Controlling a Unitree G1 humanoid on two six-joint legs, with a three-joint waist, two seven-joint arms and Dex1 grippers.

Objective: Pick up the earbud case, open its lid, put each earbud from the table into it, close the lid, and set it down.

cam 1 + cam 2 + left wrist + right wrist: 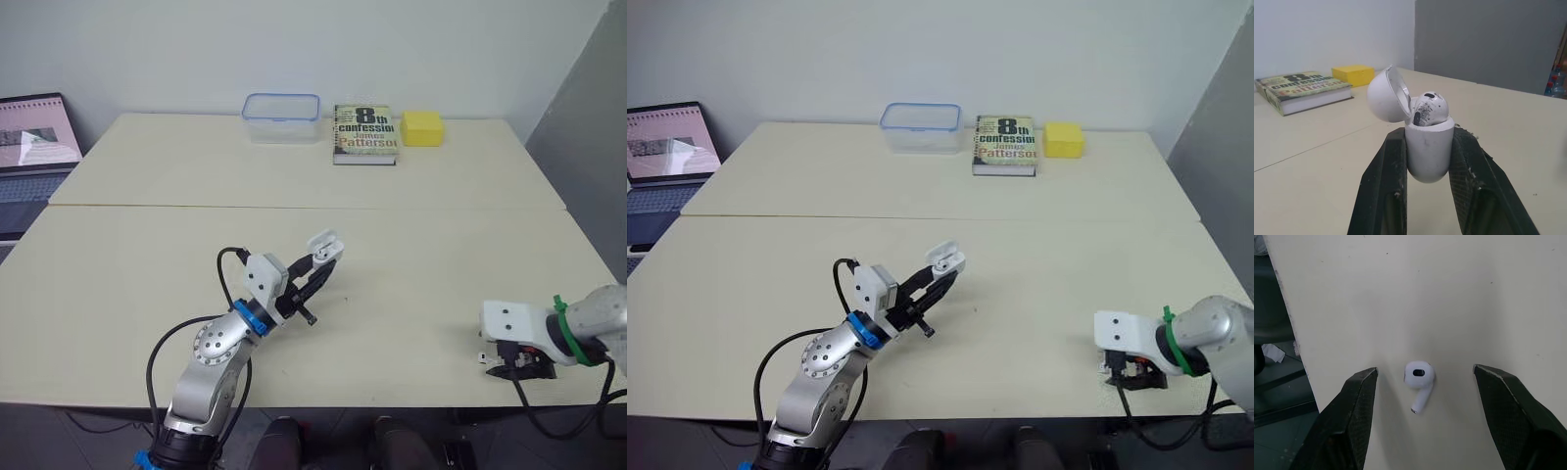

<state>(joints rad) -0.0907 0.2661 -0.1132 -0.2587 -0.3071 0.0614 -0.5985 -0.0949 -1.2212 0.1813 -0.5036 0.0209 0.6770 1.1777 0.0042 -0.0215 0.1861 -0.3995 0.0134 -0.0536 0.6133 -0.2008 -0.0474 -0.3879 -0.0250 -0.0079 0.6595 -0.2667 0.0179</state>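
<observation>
My left gripper [315, 277] is shut on the white earbud case [1427, 147], held above the middle of the table. The case's lid [1387, 94] is flipped open, and one white earbud [1429, 108] sits in the case's top. My right gripper [1422, 382] is open near the table's front right edge, pointing down at the table. A second white earbud [1419, 378] lies flat on the table between its two fingers, touching neither. In the eye views the right gripper [519, 367] hides that earbud.
At the back of the table stand a clear plastic container with a blue rim [281, 117], a book [364, 134] and a yellow block [422, 128]. A laptop [34, 147] sits beyond the table's left end. The table's front edge [1290, 328] runs close beside the right gripper.
</observation>
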